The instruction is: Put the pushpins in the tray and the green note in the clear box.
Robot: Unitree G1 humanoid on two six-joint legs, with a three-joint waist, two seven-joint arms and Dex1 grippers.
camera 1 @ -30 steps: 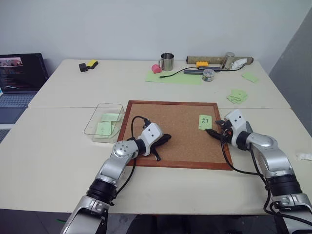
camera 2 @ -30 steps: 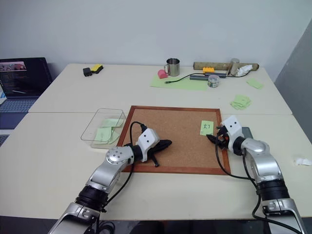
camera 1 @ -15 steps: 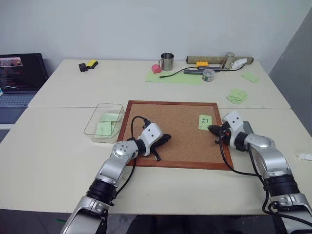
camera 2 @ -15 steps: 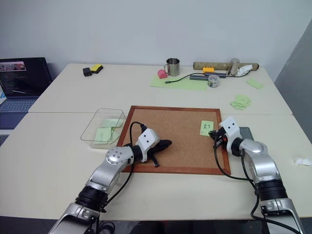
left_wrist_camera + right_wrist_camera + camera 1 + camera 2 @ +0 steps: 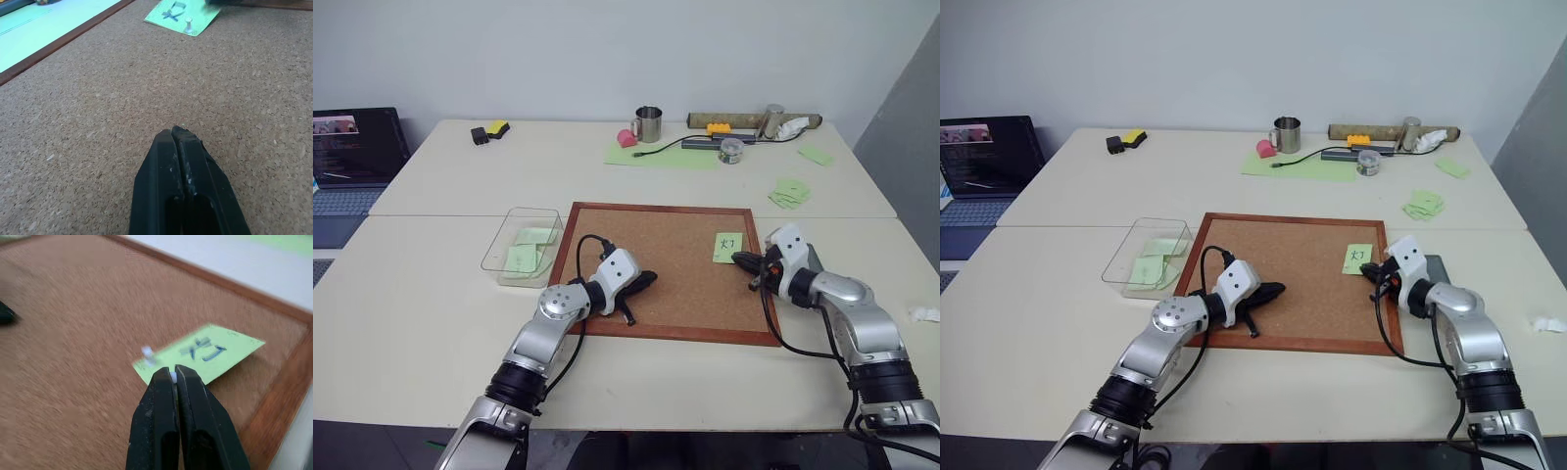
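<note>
The pale table (image 5: 431, 294) is wide, with a laptop (image 5: 352, 147) at its far left edge and a cup and cables far behind, well away from my work. In the middle lies the wood-framed corkboard (image 5: 666, 264). The clear box (image 5: 499, 257) stands just beside its left edge, with blank notes inside. The grey tray (image 5: 1435, 262) lies just beside its right edge, partly hidden behind my right wrist. The green note (image 5: 726, 247) is at the right side of the board, near the far corner. My right gripper (image 5: 736, 258) is just beside its near edge and points left over it. Its fingers are clenched, and I judge they pinch a white pushpin (image 5: 172, 377). A second pin (image 5: 146, 352) stands in the note, so the note is still my goal, on my right side. My left gripper (image 5: 651, 277) rests closed and empty on the cork, near the box.
</note>
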